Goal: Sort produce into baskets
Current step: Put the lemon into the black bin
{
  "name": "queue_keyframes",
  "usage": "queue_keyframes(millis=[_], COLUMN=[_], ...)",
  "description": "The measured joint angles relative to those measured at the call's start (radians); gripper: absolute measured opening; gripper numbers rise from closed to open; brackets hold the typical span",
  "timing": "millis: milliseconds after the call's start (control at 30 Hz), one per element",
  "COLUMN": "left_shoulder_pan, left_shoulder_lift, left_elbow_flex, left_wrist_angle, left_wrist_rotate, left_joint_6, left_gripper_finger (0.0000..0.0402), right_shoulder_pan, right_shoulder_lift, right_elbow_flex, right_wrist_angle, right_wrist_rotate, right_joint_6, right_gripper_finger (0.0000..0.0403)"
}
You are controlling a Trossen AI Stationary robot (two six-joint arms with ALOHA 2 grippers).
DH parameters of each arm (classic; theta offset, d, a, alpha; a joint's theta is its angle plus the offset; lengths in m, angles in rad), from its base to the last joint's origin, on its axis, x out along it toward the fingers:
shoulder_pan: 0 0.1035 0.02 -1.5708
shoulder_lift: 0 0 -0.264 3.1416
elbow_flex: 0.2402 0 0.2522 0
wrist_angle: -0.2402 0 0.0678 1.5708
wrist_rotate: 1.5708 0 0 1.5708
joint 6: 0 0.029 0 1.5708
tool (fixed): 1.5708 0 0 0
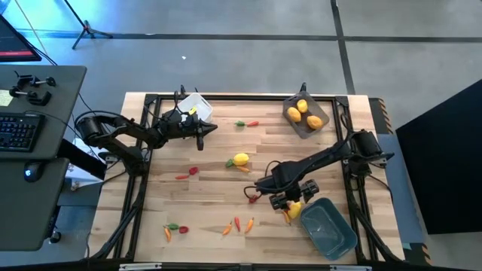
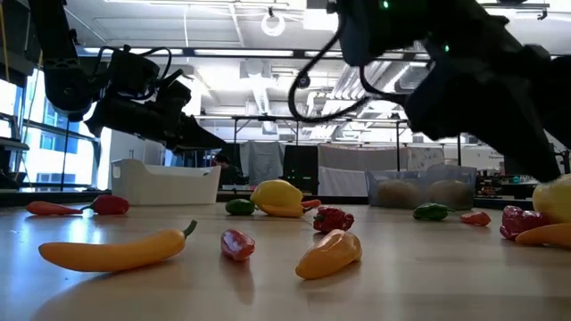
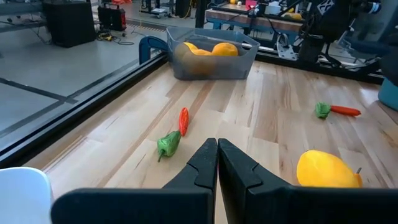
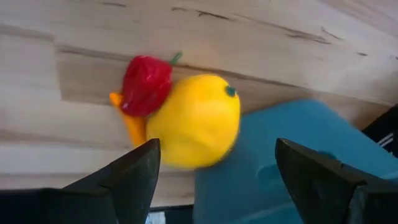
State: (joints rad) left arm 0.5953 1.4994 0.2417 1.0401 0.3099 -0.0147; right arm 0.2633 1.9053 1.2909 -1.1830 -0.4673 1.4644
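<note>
Right tool gaped wide, empty, above yellow fruit beside blue basket, poised for pickup; left tool shut, empty.

You have three bins on the table: one bin at the far left, a second bin at the far right with three fruits in it, and a third bin at the near right. The left gripper hangs just near of the far-left bin. The right gripper is just left of the near-right bin, over a fruit that touches a pepper. Another fruit lies in the middle. Small peppers lie at the near edge, with more pieces to their left.
</note>
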Motion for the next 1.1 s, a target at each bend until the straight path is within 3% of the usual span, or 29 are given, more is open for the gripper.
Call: queue_keyframes(millis=[333,767,1100], left_shoulder_pan=[0.000,0.000,0.000], left_shoulder_lift=[0.000,0.000,0.000], left_elbow_flex=[0.000,0.000,0.000], left_wrist_angle=[-0.001,-0.005,-0.005], left_wrist_rotate=[0.000,0.000,-0.023], left_joint_6=[-0.011,-0.011,-0.012], left_gripper_finger=[0.0000,0.0000,0.0000], right_shoulder_pan=[-0.001,-0.009,-0.083], right_shoulder_lift=[0.000,0.000,-0.009], right_elbow_flex=[-0.075,-0.079,0.000], right_wrist_angle=[0.093,0.106,0.006], right_wrist_rotate=[-0.004,0.004,0.111], right_joint_6=[-0.006,-0.064,-0.307], right_gripper_finger=[0.0303,0.0175,0.0160])
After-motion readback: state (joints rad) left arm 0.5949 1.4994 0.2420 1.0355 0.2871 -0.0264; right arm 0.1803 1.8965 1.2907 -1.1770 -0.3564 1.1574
